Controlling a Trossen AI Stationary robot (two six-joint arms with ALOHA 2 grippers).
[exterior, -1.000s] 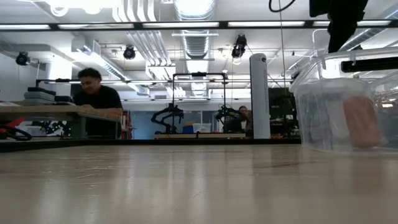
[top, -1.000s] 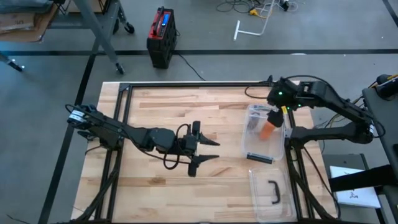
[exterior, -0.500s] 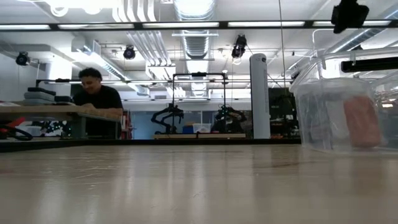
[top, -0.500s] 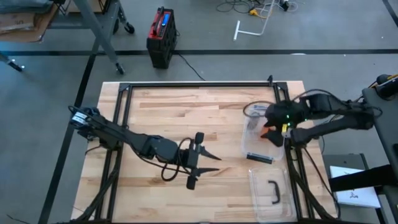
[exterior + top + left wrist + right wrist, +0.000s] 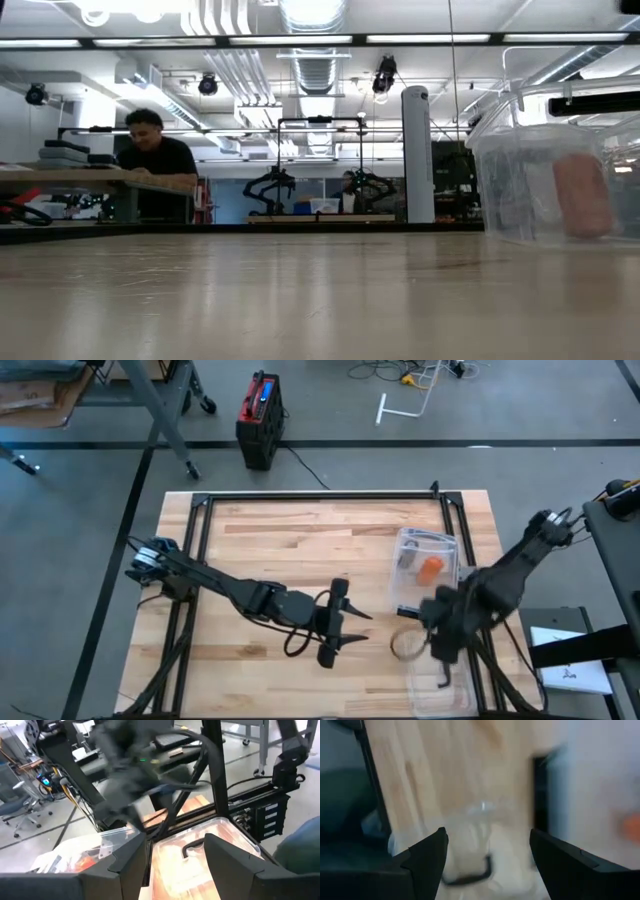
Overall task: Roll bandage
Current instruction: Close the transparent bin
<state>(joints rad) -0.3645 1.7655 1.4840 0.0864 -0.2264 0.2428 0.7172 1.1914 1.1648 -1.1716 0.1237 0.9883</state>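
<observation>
**Both Grippers Spread and Empty; Orange Roll Inside Clear Bin**

Left gripper (image 5: 352, 628): positioned over the wooden table (image 5: 300, 540), near the table's middle, pointing toward the right side. Fingers (image 5: 227, 862) spread apart, nothing between them.

Right gripper (image 5: 440, 645): positioned at the near right of the table, over the clear lid (image 5: 440, 670) with its dark handle (image 5: 441, 668). Blurred in the high view. Fingers (image 5: 565, 862) spread wide in the right wrist view, nothing held.

Orange bandage roll (image 5: 430, 569): located inside the clear plastic bin (image 5: 402, 590) at the right side of the table, well apart from both grippers. Visible through the bin wall in the low view (image 5: 583, 195). Other contents of the bin too small to identify.

Lid lying flat on the table just beside the bin, on the near side.

Background, low view: person (image 5: 155, 150) seated at a far desk.
</observation>
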